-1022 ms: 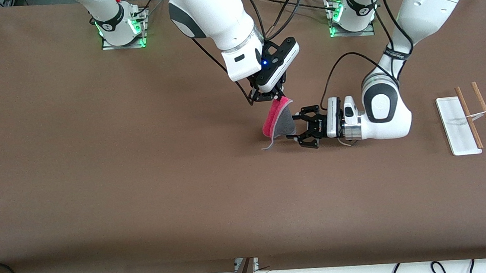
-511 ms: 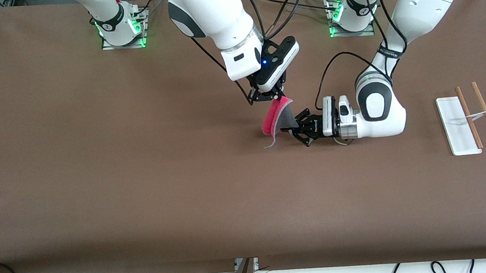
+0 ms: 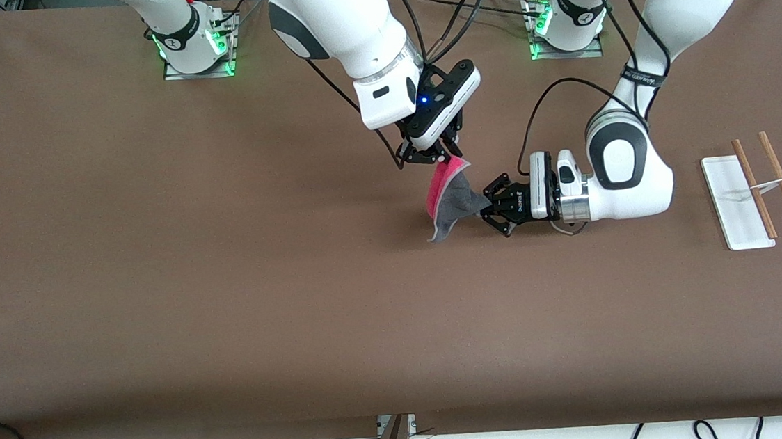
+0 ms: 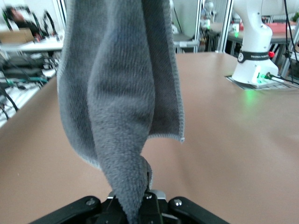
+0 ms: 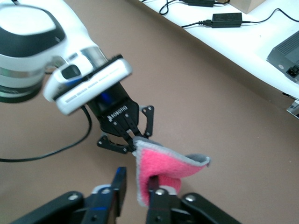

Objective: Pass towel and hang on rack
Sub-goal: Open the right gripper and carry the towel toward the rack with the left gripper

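The towel (image 3: 451, 197), pink-red on one face and dark grey on the other, hangs above the middle of the table between both grippers. My left gripper (image 3: 484, 206) lies level and is shut on a bunched fold of the grey face (image 4: 121, 93). My right gripper (image 3: 436, 159) points down over the towel's top edge. In the right wrist view its jaws stand apart, and the pink fold (image 5: 163, 165) rests against one finger (image 5: 153, 186). The rack (image 3: 755, 187) lies toward the left arm's end of the table.
The rack's flat white base (image 3: 735, 203) and two thin wooden rods lie on the brown table beyond the left arm's elbow. Both arm bases (image 3: 194, 43) stand along the table's back edge. Cables hang below the front edge.
My left gripper closed on the towel's grey side and drew it slightly toward the left arm's end. The right gripper's jaws have parted from the top edge.
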Motion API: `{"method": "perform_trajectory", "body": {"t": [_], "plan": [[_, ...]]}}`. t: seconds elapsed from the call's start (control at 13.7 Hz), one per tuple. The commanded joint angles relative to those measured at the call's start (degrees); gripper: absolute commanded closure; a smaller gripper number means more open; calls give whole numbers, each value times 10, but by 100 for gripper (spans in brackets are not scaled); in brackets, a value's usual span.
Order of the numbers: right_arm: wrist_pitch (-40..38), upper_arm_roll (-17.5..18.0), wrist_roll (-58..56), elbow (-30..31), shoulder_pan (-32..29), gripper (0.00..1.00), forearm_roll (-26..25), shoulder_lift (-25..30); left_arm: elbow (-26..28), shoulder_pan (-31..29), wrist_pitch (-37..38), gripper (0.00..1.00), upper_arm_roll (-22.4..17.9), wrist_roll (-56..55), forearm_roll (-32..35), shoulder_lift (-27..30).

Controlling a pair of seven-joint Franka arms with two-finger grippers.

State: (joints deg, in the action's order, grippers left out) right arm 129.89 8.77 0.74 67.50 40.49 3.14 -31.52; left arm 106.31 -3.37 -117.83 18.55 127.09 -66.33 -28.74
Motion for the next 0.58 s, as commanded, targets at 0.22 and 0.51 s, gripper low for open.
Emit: {"method": "perform_trajectory", "body": {"t": [0.22,0.51], "plan": [[-7,-2,10,2,-17,0,58,8,-92,-8,102,100,-10,-256,222,43],[-22,-1,23,4,-40,0,64,7,-173,-23,207,100,-10,-377,373,40]]}}
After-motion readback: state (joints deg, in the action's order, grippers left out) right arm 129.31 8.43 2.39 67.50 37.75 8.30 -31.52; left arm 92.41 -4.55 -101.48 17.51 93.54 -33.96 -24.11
